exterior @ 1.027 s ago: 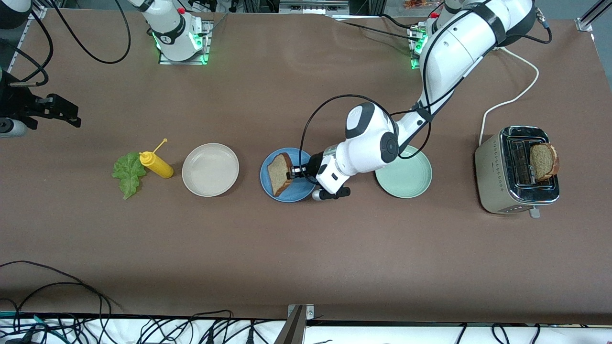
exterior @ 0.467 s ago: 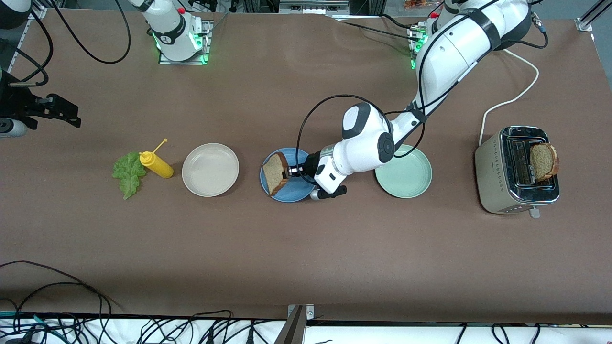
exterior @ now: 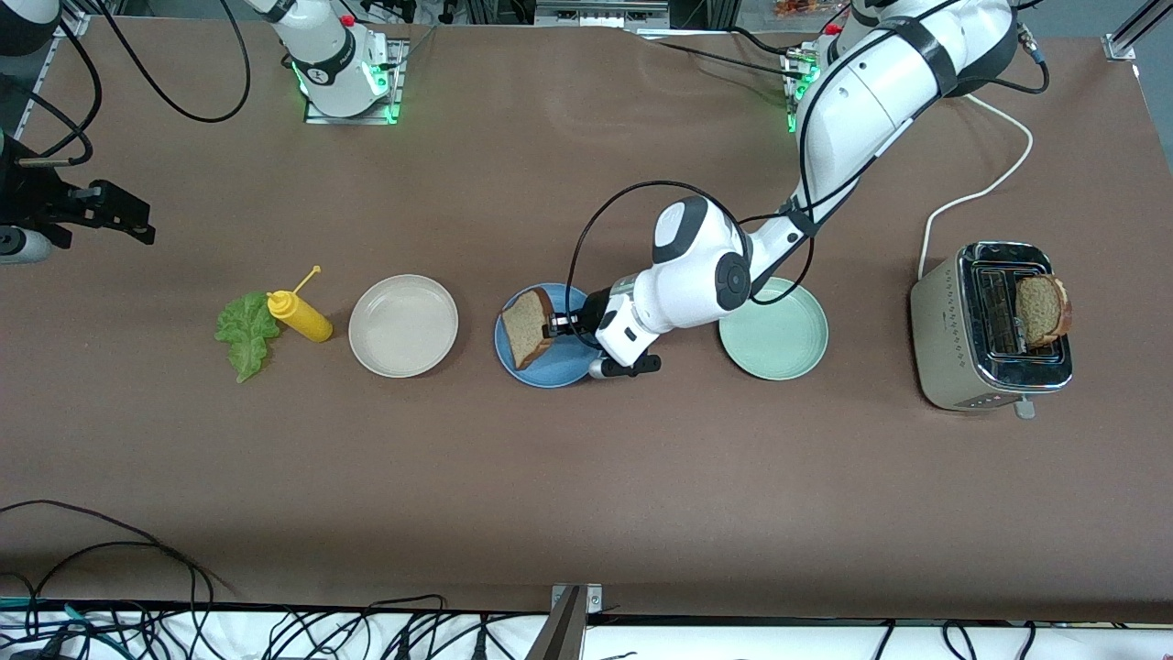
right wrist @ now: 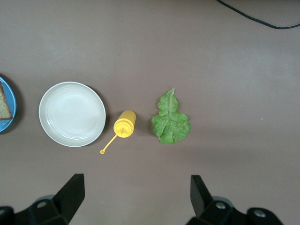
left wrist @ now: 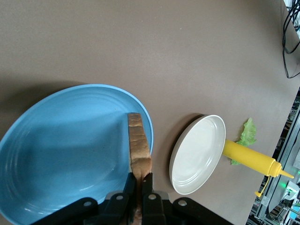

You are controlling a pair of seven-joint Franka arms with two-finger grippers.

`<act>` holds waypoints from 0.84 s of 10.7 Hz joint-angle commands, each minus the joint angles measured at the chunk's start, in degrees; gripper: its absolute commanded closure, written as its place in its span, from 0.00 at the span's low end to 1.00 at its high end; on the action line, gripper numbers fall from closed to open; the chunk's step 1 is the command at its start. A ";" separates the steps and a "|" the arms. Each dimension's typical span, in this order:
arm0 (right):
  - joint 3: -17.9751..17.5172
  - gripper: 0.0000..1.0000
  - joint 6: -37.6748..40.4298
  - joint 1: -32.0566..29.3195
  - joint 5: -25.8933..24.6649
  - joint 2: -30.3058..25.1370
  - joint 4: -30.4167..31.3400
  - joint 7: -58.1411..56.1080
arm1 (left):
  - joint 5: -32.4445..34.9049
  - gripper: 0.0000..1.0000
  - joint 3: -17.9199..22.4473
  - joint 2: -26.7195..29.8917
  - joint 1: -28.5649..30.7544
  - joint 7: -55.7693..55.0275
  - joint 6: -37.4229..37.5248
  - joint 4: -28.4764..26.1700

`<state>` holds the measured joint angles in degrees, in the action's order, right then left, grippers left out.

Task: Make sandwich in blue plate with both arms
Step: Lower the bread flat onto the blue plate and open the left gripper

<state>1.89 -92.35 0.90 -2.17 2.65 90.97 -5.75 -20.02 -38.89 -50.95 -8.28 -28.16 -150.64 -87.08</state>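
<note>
Brown toast slice (exterior: 525, 327) held on edge over the blue plate (exterior: 559, 362), clenched in the left tool (exterior: 550, 326). Right tool (right wrist: 136, 199) waits with fingers spread above lettuce leaf (exterior: 246, 335) and yellow bottle (exterior: 299, 316). No legible writing appears.

Robotics lab, staged as kitchen counter: two white arms bolted on green-lit bases (exterior: 346, 87) to brown-covered table (exterior: 586, 477); cable tangle (exterior: 275, 632) along edge; aluminium framing (exterior: 600, 11); toaster (exterior: 994, 325), plates, mustard bottle (exterior: 298, 314) as props.
</note>
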 commanded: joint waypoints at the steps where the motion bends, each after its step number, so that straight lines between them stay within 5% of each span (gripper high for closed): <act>1: 0.04 0.00 0.24 -0.11 -0.82 0.60 -1.41 -1.02 | 1.74 0.46 0.13 -0.38 0.28 0.73 2.00 0.24; 2: -0.05 0.00 0.33 -0.11 -0.82 0.60 -1.41 -1.19 | 5.22 0.00 0.13 -0.21 0.54 0.65 2.80 0.24; 6: 0.22 0.00 0.24 -0.28 -0.82 0.60 -1.41 -0.85 | 18.77 0.00 0.48 2.33 2.12 0.56 11.39 0.59; 9: 0.22 0.00 0.15 -0.28 -0.82 0.60 -1.41 -0.76 | 21.16 0.00 2.76 7.85 2.65 0.56 20.43 0.33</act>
<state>2.13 -92.35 0.83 -2.18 2.65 90.97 -5.80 -0.97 -38.41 -49.05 -5.91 -27.80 -137.35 -85.87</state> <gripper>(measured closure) 0.000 0.000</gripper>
